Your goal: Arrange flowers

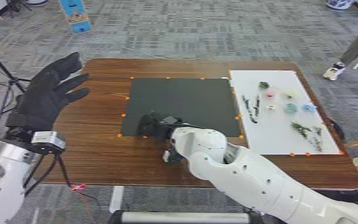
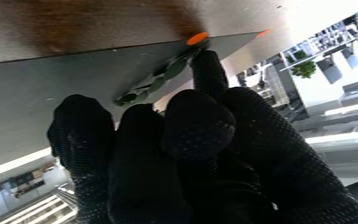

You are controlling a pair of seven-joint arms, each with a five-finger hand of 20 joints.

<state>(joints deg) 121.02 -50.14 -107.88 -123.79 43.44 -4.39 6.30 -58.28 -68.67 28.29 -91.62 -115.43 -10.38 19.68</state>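
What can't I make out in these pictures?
Right wrist view: whether the right hand grips the leafy stem; the hand itself blocks that spot.
Head view: petals of the pink flower; too small.
Head view: near end of the left arm; cut off by the edge.

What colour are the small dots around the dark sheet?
Orange; the dots show best in head view.

The head view is looking forward and down from the robot's head, taking in the whole top of the table (image 1: 95,110), both arms and the floor (image 1: 158,30) beyond from well back. The right wrist view is looking from the right arm's wrist along the right hand (image 1: 154,124), very near it, facing the board (image 1: 180,95) aslant, with the room behind. Both are sharing that hand, the board and some table.
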